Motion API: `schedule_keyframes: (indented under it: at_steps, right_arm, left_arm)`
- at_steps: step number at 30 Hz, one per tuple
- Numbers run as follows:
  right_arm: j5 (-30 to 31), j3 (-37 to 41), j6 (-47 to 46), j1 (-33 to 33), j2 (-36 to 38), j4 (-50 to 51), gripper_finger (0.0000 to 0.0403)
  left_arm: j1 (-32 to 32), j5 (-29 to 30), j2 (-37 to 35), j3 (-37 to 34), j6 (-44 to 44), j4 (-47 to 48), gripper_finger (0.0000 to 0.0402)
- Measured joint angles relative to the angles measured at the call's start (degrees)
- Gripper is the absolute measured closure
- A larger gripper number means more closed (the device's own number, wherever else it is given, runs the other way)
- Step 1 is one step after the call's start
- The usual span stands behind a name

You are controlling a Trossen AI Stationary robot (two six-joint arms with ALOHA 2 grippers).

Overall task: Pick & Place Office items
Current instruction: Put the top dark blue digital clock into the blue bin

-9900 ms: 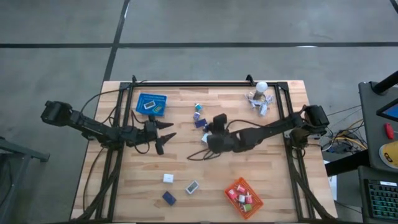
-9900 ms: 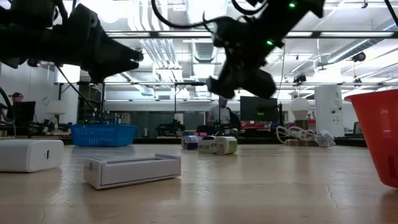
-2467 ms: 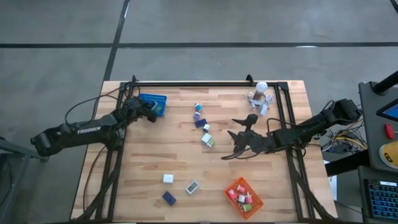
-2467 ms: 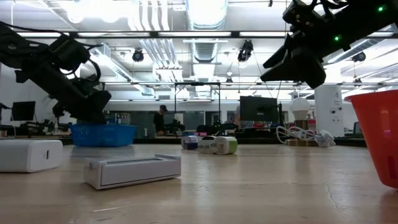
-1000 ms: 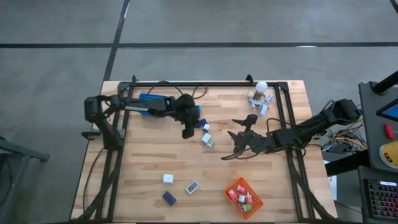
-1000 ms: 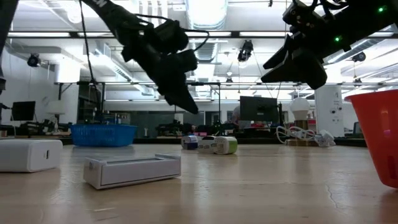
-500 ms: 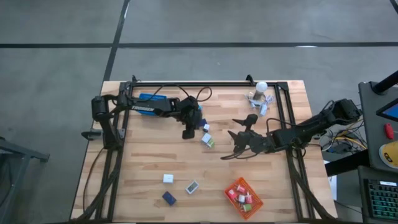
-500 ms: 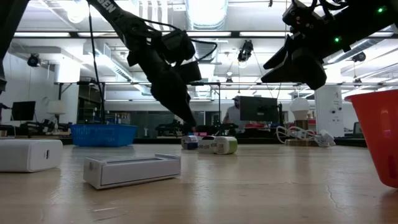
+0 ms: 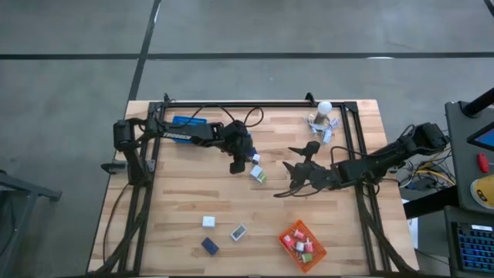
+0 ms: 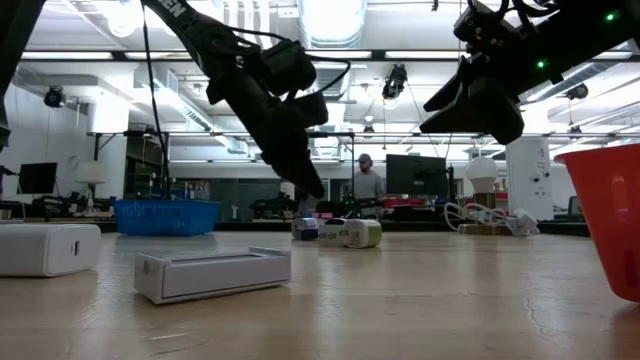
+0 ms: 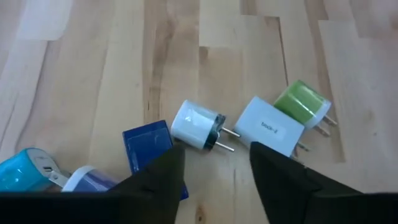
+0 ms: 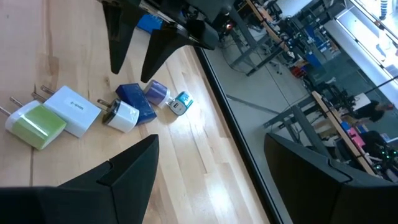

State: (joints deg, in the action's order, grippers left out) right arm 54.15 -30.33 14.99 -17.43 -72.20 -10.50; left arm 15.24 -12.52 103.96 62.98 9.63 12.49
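The office items lie in groups on the wooden table. At the middle is a cluster of small plug blocks: a round white one [image 11: 198,123], a dark blue one [image 11: 149,148], a white box [image 11: 268,127], a green one [image 11: 301,102] and a teal one [image 11: 28,171]. My left gripper [image 11: 214,158] hangs open just above them, its fingers slanting down on either side of the round white block's pins; in the high view the left gripper [image 9: 238,164] is at the cluster's left. My right gripper [image 9: 292,174] waits open to the right of the cluster.
A white box [image 9: 208,222], a grey-white block [image 9: 238,232] and a dark blue block [image 9: 209,245] lie near the front edge. An orange basket [image 9: 302,245] holding several items stands at the front right. A blue basket [image 9: 187,122] sits at the far left, a white ball-topped cluster [image 9: 323,120] at the far right.
My left gripper has sunk a little toward the cluster of plug blocks at the table's middle. The blocks lie as before.
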Motion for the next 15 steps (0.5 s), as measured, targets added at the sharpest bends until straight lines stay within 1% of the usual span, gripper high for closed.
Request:
schedule_keyframes:
  at_steps: [9, 12, 15]
  right_arm:
    - [0.0, 0.0, 0.0, 0.2, 0.0, 0.0, 0.0117]
    - [0.0, 0.0, 0.0, 0.2, 0.0, 0.0, 0.0117]
    - [0.0, 0.0, 0.0, 0.2, 0.0, 0.0, 0.0117]
  left_arm:
    - [-0.1, 5.8, 0.1, 0.9, -3.5, 0.2, 0.0092]
    - [-0.1, 6.1, 1.0, 1.8, -3.5, 0.3, 0.0070]
    - [-0.1, 6.2, 2.5, 2.6, -2.5, 1.0, 0.0065]
